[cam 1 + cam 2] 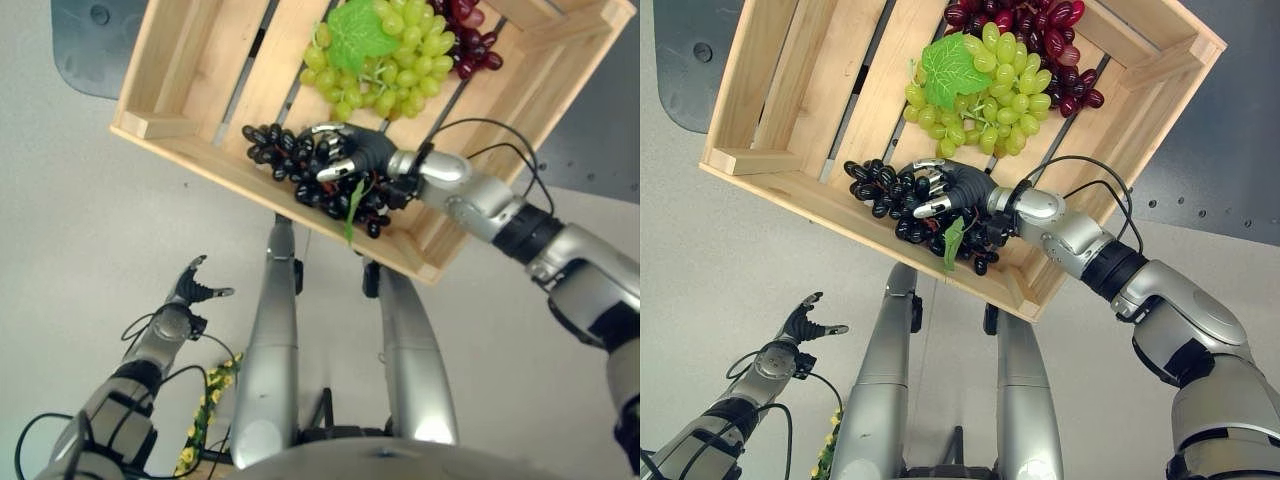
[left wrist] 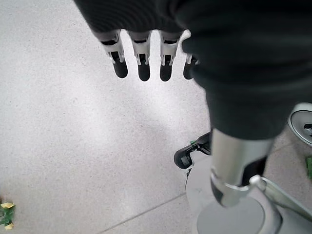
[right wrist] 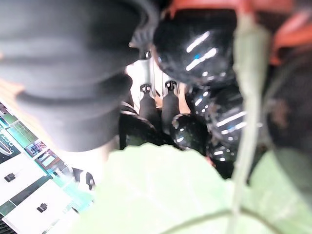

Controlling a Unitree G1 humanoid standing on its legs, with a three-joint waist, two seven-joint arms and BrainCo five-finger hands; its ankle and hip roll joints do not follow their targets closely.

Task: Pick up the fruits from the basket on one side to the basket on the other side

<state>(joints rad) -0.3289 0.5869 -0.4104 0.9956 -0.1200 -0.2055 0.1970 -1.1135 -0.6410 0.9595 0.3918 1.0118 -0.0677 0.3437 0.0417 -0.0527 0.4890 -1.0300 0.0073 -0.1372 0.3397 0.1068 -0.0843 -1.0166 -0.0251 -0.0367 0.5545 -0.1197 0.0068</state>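
Note:
A slatted wooden crate (image 1: pixel 200 165) lies at an angle on a table ahead and holds three bunches of grapes. The green bunch (image 1: pixel 400 60) with a leaf sits in the middle, and the dark red bunch (image 1: pixel 470 40) lies at the far right corner. My right hand (image 1: pixel 355 150) rests on the black grapes (image 1: pixel 270 145) by the crate's near wall, fingers curled round the bunch. In the right wrist view the black grapes (image 3: pixel 195 44) and a green leaf (image 3: pixel 161 195) press close against the fingers (image 3: pixel 161 109). My left hand (image 1: pixel 190 290) hangs low on the left over bare floor, its fingers (image 2: pixel 141 63) straight.
The dark grey tabletop (image 1: pixel 85 40) lies under the crate's far left corner. A sprig of small yellow flowers (image 1: pixel 210 410) lies on the floor near my left arm. A silver wheeled base (image 2: pixel 243 214) stands beside the left hand.

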